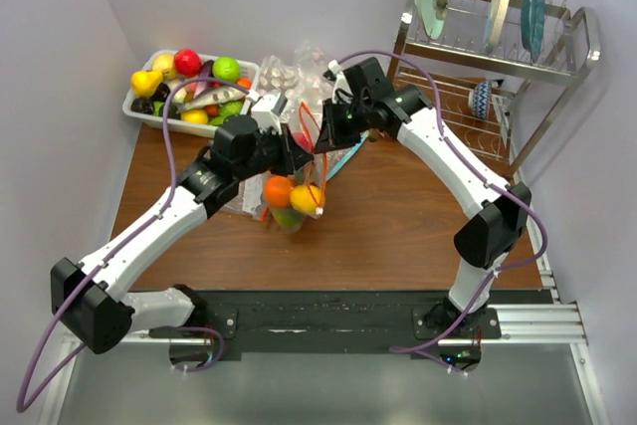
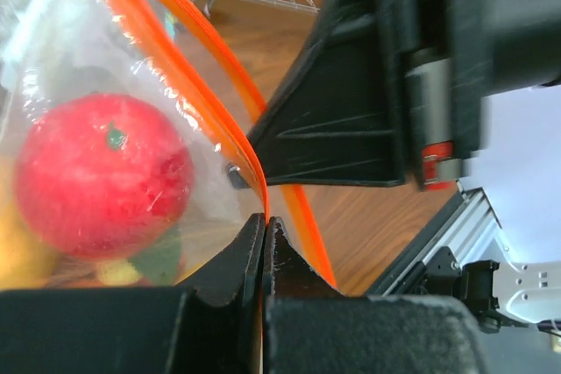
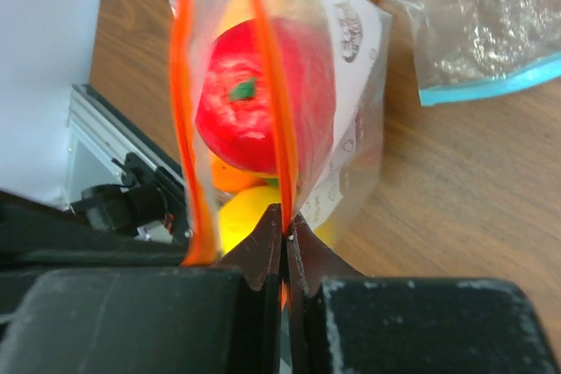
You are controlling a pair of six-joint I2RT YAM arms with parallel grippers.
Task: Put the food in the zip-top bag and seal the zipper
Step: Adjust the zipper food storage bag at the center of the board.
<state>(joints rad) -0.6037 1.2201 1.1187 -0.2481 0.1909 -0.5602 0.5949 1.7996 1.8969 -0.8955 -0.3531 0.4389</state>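
The brown counter (image 1: 398, 216) fills the top view, with a metal dish rack (image 1: 557, 57) holding upright plates at 2 o'clock and a white bin (image 1: 139, 106) of toy fruits at 10 o'clock. Both arms lean in and meet over the middle.

The zip-top bag (image 1: 289, 208) hangs between them, just off the counter's centre toward 9 o'clock, its loaded belly sagging toward 6 o'clock. A second clear bag, the teal-strip bag (image 3: 473, 41), lies crumpled on the counter beyond it, at 1 o'clock in the right wrist view.

The left claw (image 2: 266, 221) is pressed together with the orange-red strip running straight down between its tips. The right claw (image 3: 286, 221) is likewise clamped tight on the strip at its end of the mouth.

Inside the bag, the red apple (image 3: 263, 94) sits uppermost, green stem patch showing. Below it are the orange (image 1: 278, 190) and, at its 3 o'clock side, the lemon (image 1: 307, 198).

The zipper (image 3: 263, 59) is not closed: its 2 lips stand apart in the right wrist view.
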